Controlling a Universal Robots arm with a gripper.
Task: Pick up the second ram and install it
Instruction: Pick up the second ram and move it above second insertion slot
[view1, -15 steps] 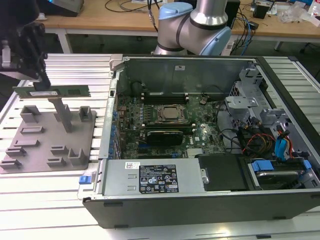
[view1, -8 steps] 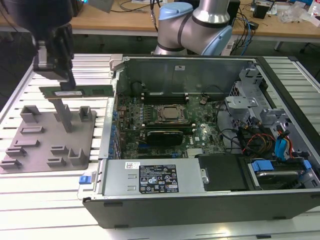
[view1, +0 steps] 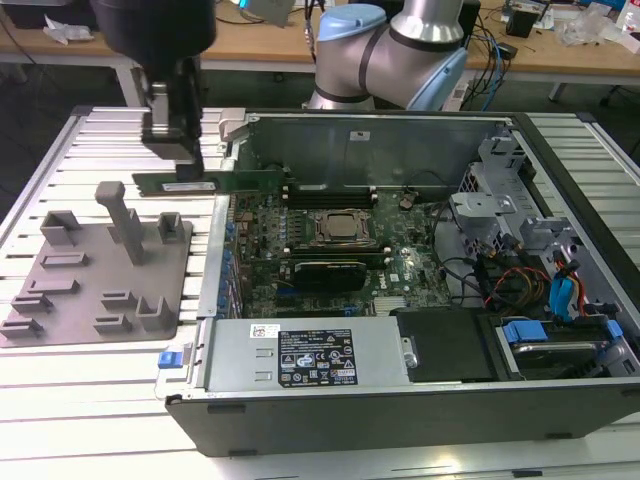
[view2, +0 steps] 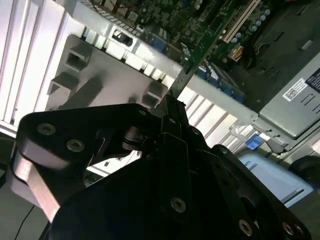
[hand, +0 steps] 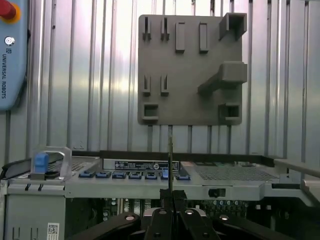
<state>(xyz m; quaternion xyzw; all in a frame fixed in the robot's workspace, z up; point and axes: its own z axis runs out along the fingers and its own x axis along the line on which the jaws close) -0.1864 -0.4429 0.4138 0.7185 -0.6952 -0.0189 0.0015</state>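
Exterior view, items listed by size. Worktop: slatted metal, carrying everything below. Computer case: lying open, side panel off, taking up the exterior view's right. Motherboard: flat in the case floor, processor socket near its centre, with long dark slots at the socket's 12 o'clock side. Grey fixture plate: on the worktop at 9 o'clock of the case, with moulded pockets and one raised post. End effector: black, hanging over the gap between plate and case wall, its fingers closed narrowly on the second ram. The stick sits directly at the end effector's 6 o'clock, gripped towards one end, long axis level along the 9-to-3 line, with its free length reaching out over the case edge. The dark slots lie onward at about 3 o'clock from that free end. Second ram, appearance: thin green board bearing a pale label. It is seen edge-on as a narrow blade in both wrist views, rising from between the fingertips.
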